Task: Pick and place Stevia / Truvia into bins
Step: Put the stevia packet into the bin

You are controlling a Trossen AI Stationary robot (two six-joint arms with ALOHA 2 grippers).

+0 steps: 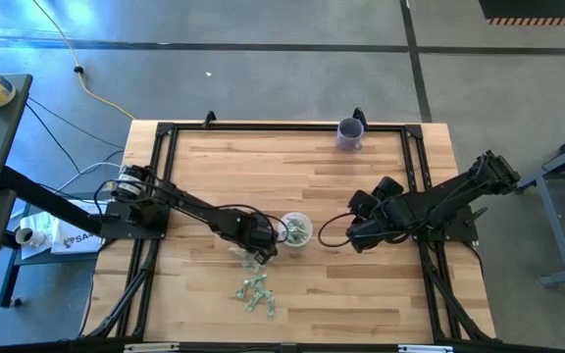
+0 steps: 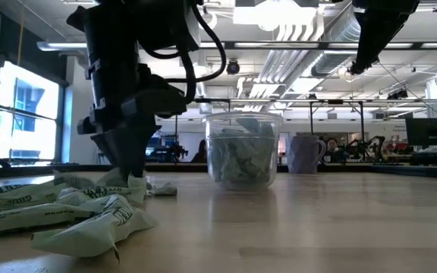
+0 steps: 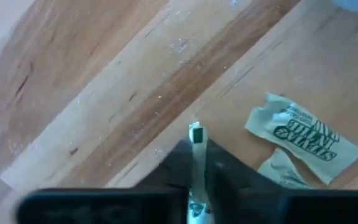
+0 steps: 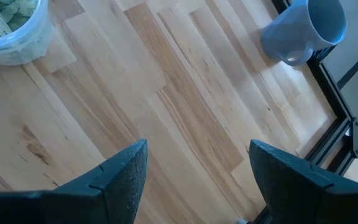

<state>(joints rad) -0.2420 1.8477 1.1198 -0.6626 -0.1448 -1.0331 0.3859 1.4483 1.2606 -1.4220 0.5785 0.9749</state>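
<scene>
Left gripper [image 3: 197, 155] is clamped edge-on across one Stevia sachet [image 3: 196, 134] beside the clear cup [image 1: 296, 230], right gripper [image 4: 197, 168] waiting with jaws apart on the cup's far side; sachets judged light, limp, crushable, best pinched mid-body.

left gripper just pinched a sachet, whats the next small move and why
Probably lift and carry it right to the clear cup. The left gripper is shut on a sachet standing edge-up between its fingers, down at the table, and the cup beside it already holds sachets. The right gripper waits open.
</scene>
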